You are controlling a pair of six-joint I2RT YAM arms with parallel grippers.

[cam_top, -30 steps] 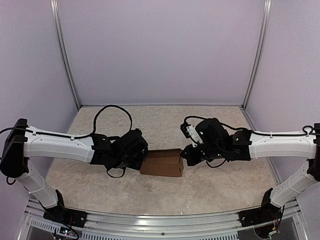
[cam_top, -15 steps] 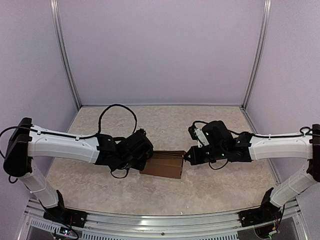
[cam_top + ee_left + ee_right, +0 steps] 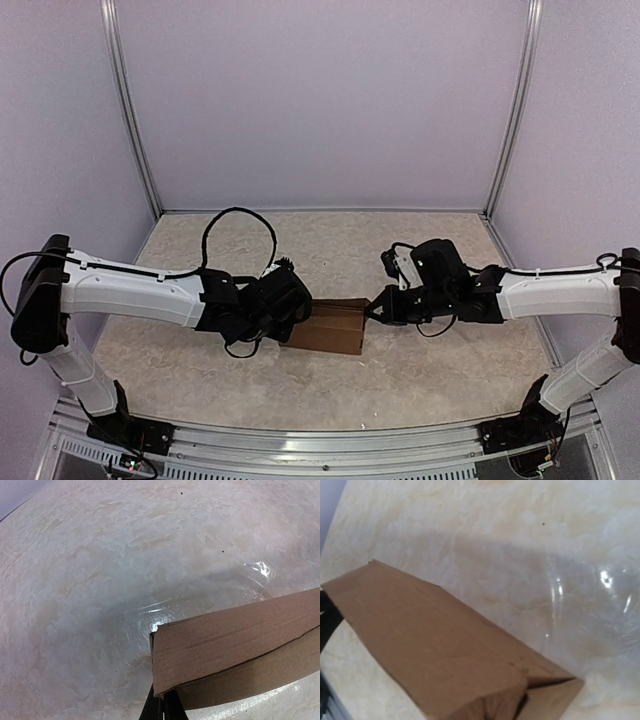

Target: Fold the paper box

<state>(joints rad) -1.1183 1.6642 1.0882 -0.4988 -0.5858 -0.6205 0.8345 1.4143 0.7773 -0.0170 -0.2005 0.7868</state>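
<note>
Paper box (image 3: pixel 328 328) on the table (image 3: pixel 420 385), held between two arms.
Left end effector (image 3: pixel 162 709), fingers pressed together, meets the box's left end at its lower corner. The box lies mid-table, partly folded. Right end effector (image 3: pixel 373 308), likewise closed, touches the right end flap.

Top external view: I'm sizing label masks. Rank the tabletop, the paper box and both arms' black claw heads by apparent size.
1. The beige marbled tabletop.
2. The heads of the left claw and right claw: alike, so unranked.
3. The plain brown cardboard paper box: slightly smaller, though close, its left end covered.
</note>
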